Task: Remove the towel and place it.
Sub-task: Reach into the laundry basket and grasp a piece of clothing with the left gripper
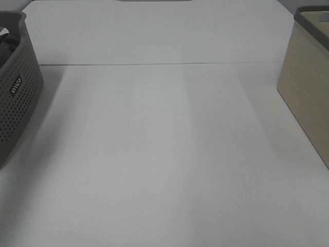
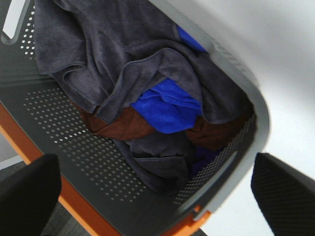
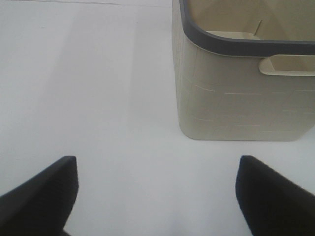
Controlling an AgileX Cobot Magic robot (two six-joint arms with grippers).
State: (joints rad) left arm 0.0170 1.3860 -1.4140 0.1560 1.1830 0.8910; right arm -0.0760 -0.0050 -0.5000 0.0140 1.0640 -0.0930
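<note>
The dark charcoal-grey towel (image 2: 113, 54) lies crumpled in a grey perforated basket (image 2: 64, 132), draped over a blue cloth (image 2: 170, 108) and a brown cloth (image 2: 125, 125). My left gripper (image 2: 157, 189) hangs above the basket, open, its black fingers (image 2: 29, 189) wide apart with nothing between them. My right gripper (image 3: 157, 194) hovers open over the white table, short of a beige basket (image 3: 236, 103). In the exterior high view neither gripper shows; the grey basket (image 1: 15, 87) stands at the left edge and the beige basket (image 1: 306, 87) at the right edge.
A white table (image 1: 164, 154) spans the space between the two baskets, with a seam line across its far part. The beige basket has a dark grey rim (image 3: 231, 45) and its visible inside looks bare. An orange strip (image 2: 74, 201) runs under the grey basket.
</note>
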